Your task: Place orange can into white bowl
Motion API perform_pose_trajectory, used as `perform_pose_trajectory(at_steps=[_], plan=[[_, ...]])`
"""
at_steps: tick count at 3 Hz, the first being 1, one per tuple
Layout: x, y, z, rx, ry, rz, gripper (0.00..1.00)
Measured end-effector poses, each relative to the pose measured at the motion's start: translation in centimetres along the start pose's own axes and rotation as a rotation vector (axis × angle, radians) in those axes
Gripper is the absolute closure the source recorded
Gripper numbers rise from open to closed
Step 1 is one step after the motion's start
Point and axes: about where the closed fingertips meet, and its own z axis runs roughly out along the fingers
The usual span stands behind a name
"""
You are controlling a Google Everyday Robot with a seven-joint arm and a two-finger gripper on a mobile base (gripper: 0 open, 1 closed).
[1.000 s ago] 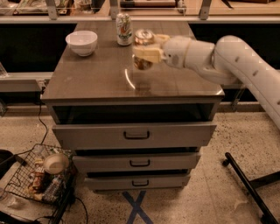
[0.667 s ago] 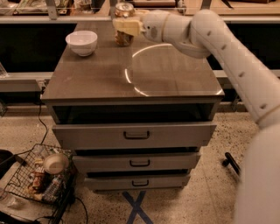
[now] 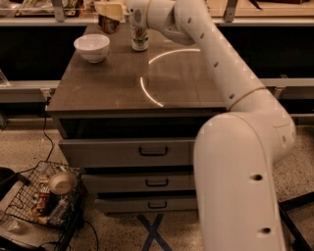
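Speckled floor [image 3: 117, 233] lies nearest us, with a blue tape cross [image 3: 154, 235] on it. At lower left is a wire basket [image 3: 29, 206] holding a tan bowl [image 3: 62, 183] among clutter. Our arm [image 3: 235, 162] rises at the right, in front of a grey three-drawer cabinet [image 3: 98, 152], and reaches back over the tabletop [image 3: 113, 83] toward its far left.

On the tabletop we see a bright curved reflection [image 3: 147, 93]. Farther back, the white bowl [image 3: 91, 46] stands upright near the far left corner, with a white-and-green can [image 3: 140, 37] to its right.

At the far edge our gripper [image 3: 110, 11] is clamped around the middle of the orange can [image 3: 108, 24], which is held upright between the fingers. The can is just behind and to the right of the bowl, apart from it and not over it. Its base is clear of the tabletop.
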Motion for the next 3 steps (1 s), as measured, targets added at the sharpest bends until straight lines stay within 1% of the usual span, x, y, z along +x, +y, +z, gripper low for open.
perform_pose_trajectory(at_steps=[1,2,3], plan=[[0.3,-0.1,3.6,0.026,0.026,-0.011,1.00],[2.1,-0.3,6.3,0.067,0.066,-0.017,1.00],[4.2,-0.6,8.1,0.082,0.074,-0.006,1.00]])
